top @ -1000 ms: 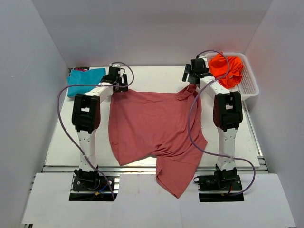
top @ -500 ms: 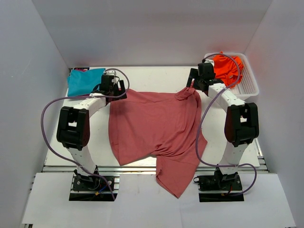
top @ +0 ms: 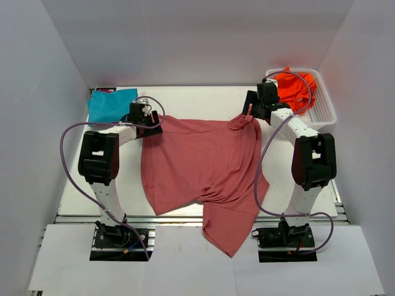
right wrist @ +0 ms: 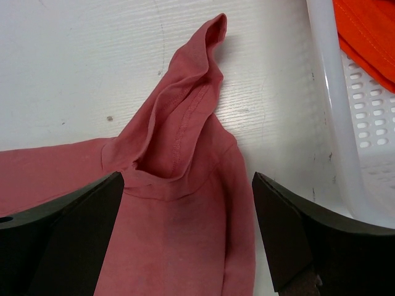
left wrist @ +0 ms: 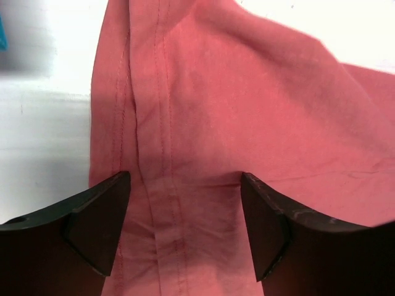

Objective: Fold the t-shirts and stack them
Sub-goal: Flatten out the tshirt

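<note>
While the salmon t-shirt [top: 197,166] lies spread, near end off the surface [top: 203,98], step = laying it flat pre-fold. Both left gripper [left wrist: 185,179] & right gripper [right wrist: 187,185], jaws spread wide & empty, straddle its far corners; next calls for a pinch on each & a tug taut. Far left, teal t-shirt [top: 110,105], folded it seems; orange t-shirt [top: 296,86] in basket [top: 324,114].

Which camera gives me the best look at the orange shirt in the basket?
The top view: the orange shirt lies crumpled in the basket, nearly all visible. The right wrist view catches only one corner; the left wrist view shows none of it.
</note>
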Available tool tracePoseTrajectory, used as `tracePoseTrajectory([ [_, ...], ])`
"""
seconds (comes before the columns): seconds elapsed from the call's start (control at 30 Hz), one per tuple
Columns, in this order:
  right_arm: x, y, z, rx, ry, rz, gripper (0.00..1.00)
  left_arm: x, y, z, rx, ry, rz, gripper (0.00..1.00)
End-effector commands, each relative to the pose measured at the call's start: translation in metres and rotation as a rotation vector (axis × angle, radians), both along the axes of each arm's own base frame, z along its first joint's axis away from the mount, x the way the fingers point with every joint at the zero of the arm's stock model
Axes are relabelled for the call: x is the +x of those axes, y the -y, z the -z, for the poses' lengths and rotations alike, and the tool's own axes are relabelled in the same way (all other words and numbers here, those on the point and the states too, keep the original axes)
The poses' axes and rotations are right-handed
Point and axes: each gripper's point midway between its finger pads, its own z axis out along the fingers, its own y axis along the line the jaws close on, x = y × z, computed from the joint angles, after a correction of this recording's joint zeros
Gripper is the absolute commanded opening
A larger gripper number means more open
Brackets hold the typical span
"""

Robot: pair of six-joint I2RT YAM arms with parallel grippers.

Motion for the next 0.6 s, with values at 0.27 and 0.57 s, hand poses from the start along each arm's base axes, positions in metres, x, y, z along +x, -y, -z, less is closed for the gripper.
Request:
tracePoseTrajectory([
  [0.27, -0.001, 0.002, -0.003, 0.004, 0.005, 0.008, 0.9, 0.008, 0.012, -0.008, -0.103, 0.048, 0.06, 0.63],
  [0.57, 0.0, 0.003, 0.003, -0.001, -0.011, 0.01, 0.9, 0.007, 0.009, -0.014, -0.115, 0.056, 0.051, 0.25],
])
